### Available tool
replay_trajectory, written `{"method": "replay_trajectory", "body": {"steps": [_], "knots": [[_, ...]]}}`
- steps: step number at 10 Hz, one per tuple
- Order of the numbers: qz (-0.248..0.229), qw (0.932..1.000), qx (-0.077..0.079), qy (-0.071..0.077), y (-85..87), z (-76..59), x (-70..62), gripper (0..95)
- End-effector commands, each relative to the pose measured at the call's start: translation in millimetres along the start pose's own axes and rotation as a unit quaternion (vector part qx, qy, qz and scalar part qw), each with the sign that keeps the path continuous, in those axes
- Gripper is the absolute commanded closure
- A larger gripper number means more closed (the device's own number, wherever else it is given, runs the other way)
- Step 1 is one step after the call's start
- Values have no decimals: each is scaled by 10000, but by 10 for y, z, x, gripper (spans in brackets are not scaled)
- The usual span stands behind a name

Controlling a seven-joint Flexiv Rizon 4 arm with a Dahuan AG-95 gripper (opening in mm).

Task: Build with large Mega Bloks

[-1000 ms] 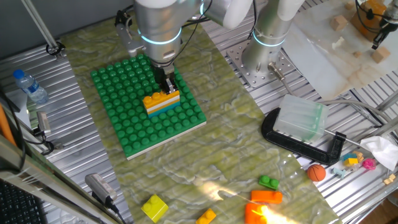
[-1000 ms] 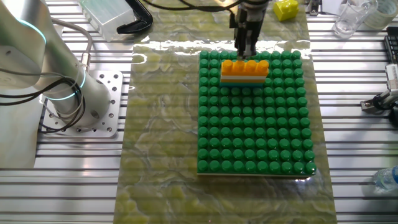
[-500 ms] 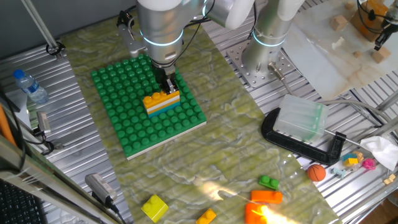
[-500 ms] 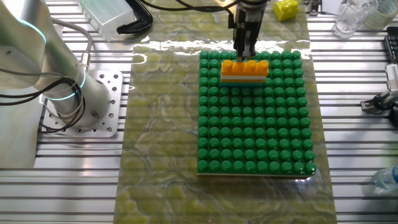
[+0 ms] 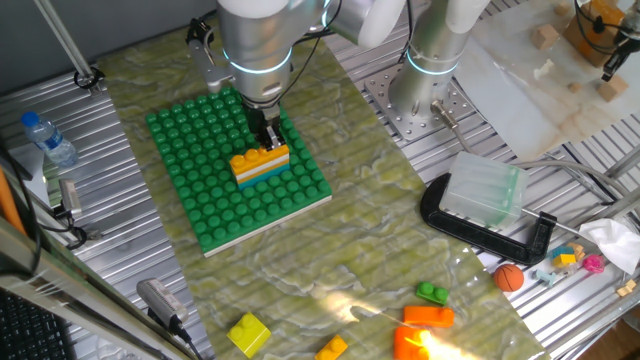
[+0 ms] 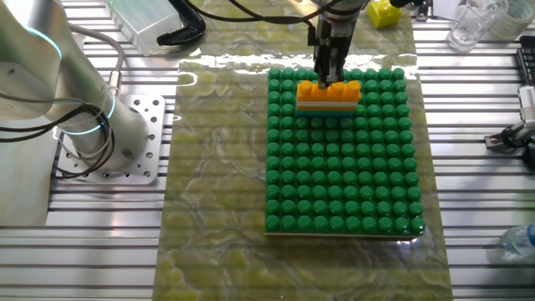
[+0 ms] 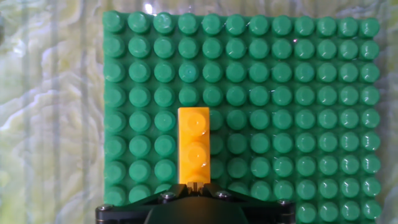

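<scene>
On the green studded baseplate stands a small stack of Mega Bloks: a yellow-orange bar on top of a white layer and a cyan layer. My gripper sits over one end of the yellow-orange bar, its fingers together and narrower than the bar, holding nothing. Loose bricks lie off the plate: yellow, orange, green.
A black clamp grips a clear box to the right of the mat. A water bottle lies at the left. A second arm's base stands beside the mat. Small toys and an orange ball sit at the right edge.
</scene>
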State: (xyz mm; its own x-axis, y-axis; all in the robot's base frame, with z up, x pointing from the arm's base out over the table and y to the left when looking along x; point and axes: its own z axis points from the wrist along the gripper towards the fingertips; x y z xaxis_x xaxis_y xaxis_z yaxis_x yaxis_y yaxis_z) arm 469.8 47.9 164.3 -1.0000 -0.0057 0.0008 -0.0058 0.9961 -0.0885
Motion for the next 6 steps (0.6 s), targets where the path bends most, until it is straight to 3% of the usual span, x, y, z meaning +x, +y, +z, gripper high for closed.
{"method": "replay_trajectory", "body": {"steps": [1,6], "knots": [[-10,10000,-19,80,3,44,-2,950],[88,9999,1,88,23,55,-36,950]]}}
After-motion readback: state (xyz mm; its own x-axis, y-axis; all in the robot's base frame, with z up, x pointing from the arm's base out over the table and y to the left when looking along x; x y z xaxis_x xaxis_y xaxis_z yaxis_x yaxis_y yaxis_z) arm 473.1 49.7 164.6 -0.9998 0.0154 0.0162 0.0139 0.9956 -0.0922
